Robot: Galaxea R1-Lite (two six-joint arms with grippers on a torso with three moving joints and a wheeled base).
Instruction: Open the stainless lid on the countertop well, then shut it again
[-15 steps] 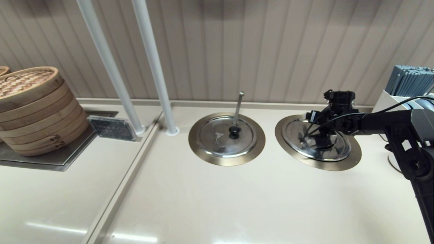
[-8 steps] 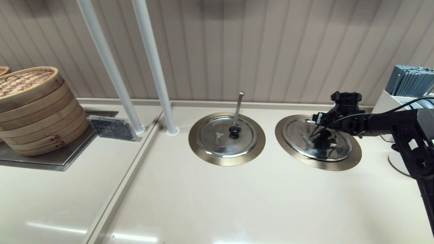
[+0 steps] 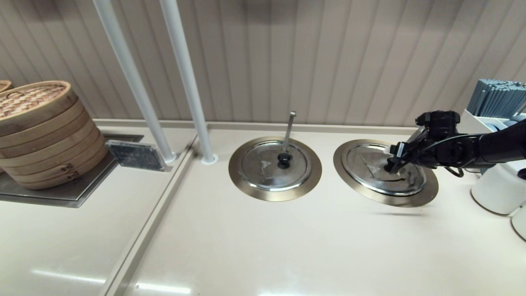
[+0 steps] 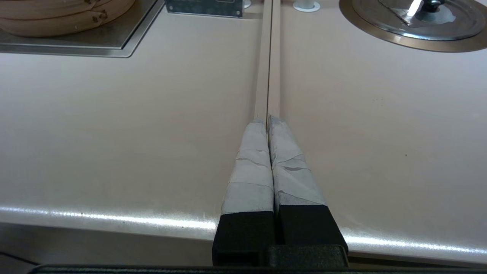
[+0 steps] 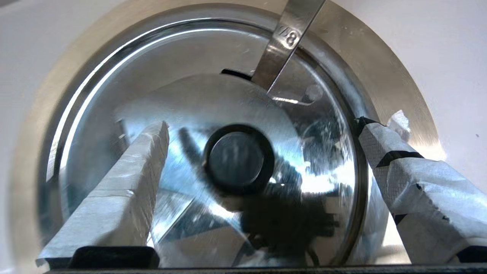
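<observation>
**K:** While the right gripper (image 3: 393, 164) hangs over the right-hand lid (image 3: 372, 164), head view first: what's the step?

**M:** My read: backing away from the closed lid, the knob (image 5: 239, 159) already let go. The lid sits flat in the well; only the bronze collar (image 3: 411, 199) shows around it. The arm reaches in from the right edge, forearm near level, wrist pitched down, fingers pointing at the lid centre. The twin lid (image 3: 274, 164) with the upright ladle handle (image 3: 289, 129) is well apart to the left; not the target.

**K:** Left wrist view?

**M:** Left gripper (image 4: 267, 125) is parked low over bare counter (image 4: 114, 133), taped fingers pressed together, holding nothing.

**K:** Right wrist view?

**M:** Jaws spread wide, nothing held. One taped finger (image 5: 118, 190) sits on each side of the knob, both apart from it. The slanting ladle handle (image 5: 285, 42) sticks out through the lid's notch on the far side of the knob.

**K:** How to do it well?

**M:** Keep the jaws wide and draw the fingers clear of the knob and the ladle handle before closing them; otherwise the lid may snag.
</observation>
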